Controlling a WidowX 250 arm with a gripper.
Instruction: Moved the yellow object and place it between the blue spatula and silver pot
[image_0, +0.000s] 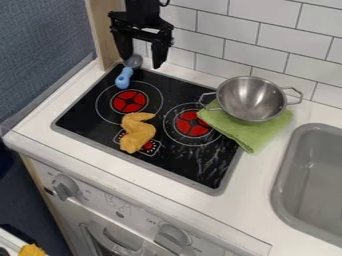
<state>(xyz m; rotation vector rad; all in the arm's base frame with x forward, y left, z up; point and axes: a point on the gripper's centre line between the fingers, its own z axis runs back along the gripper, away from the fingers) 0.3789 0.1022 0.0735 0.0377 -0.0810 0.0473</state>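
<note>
At the top left hangs the black gripper (142, 56), open, its two fingers well apart above the stove's back left corner. The blue-handled spatula (123, 78) lies on the stove's back left edge, its grey head just below the gripper, between the finger tips as seen from here. A curved yellow object (138, 133) lies on the front middle of the black stove top, apart from the gripper. The silver pot (251, 98) with two handles stands at the back right, resting on a folded green cloth.
The green cloth (254, 129) overlaps the right edge of the stove top (194, 172). A grey sink (287, 175) is set into the counter at the right. A white tiled wall (240, 47) rises behind, and a wooden post (104, 30) stands left of the gripper.
</note>
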